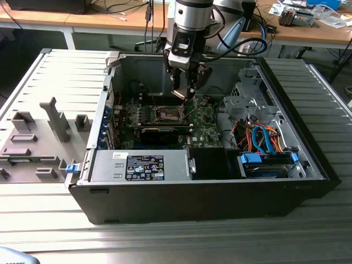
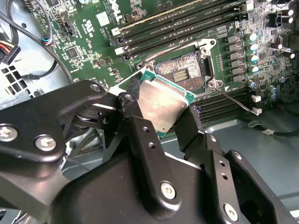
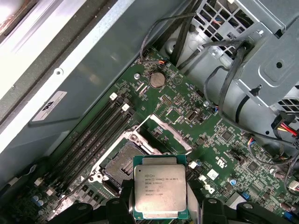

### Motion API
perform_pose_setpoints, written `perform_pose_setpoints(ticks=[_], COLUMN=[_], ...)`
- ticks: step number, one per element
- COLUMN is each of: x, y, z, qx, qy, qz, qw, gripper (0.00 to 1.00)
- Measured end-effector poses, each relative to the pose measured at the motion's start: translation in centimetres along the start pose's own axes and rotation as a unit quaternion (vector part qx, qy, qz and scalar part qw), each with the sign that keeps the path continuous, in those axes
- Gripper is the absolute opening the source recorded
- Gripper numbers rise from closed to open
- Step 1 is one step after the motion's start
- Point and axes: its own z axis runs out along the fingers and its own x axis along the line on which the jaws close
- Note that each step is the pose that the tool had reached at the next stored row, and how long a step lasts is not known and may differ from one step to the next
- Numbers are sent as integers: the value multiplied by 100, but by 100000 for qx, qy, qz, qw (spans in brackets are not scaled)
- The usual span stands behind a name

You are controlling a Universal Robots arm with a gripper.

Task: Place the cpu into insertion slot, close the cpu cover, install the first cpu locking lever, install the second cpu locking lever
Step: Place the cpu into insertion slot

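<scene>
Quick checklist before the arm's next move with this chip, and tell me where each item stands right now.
1. Grip on the cpu: ok, the gripper is shut on two opposite edges.
2. Empty insertion slot: ok, its bare contacts show.
3. Open cpu cover: ok, it stands raised beside the slot.
4. Seated cpu: not ok, it hangs above the motherboard, apart from the slot.
5. Squared to the slot: cannot tell.
</scene>
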Motion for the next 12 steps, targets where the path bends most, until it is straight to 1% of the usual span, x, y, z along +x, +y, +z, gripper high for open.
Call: perform_pose_setpoints(ticks=[12], x=[0], y=[0], z=[4], qx=[21], qy=[25], qz=[597], qw=[99998], gripper=[55])
